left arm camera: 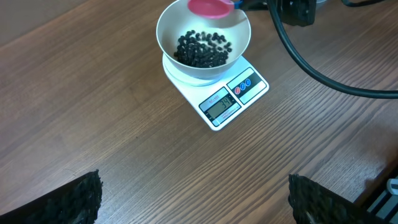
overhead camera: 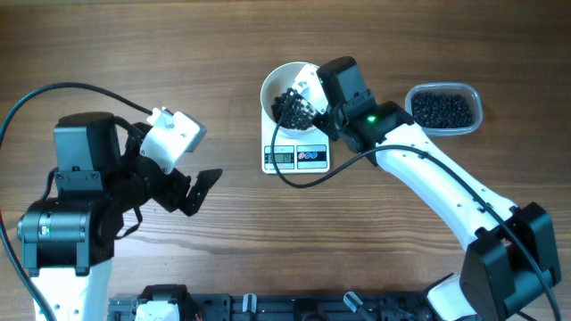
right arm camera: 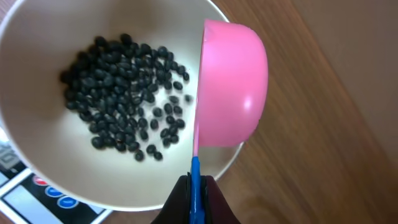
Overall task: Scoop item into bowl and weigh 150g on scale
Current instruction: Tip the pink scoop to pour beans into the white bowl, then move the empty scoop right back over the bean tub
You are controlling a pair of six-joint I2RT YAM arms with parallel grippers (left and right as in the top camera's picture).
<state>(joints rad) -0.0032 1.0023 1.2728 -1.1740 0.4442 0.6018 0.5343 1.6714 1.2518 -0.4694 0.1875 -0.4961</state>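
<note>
The white bowl [overhead camera: 270, 85] stands on the scale [overhead camera: 297, 159] at the table's middle back, with a heap of the black item [overhead camera: 293, 109] inside. My right gripper [right arm camera: 195, 193] is shut on the blue handle [right arm camera: 195, 177] of a pink scoop [right arm camera: 230, 87]. The scoop is tipped on its side over the bowl's [right arm camera: 37, 162] rim, its mouth facing the item [right arm camera: 124, 93]. My left gripper [left arm camera: 194, 199] stands open over bare wood, well short of the scale [left arm camera: 231, 99], nothing between its fingers [left arm camera: 68, 202]. In the overhead view the left gripper [overhead camera: 194, 189] is left of the scale.
A clear plastic tub [overhead camera: 443, 109] holding more black pellets stands to the right of the bowl, behind the right arm [overhead camera: 428, 174]. A black cable [left arm camera: 323, 68] loops beside the scale. A black rail [overhead camera: 268, 308] runs along the front edge.
</note>
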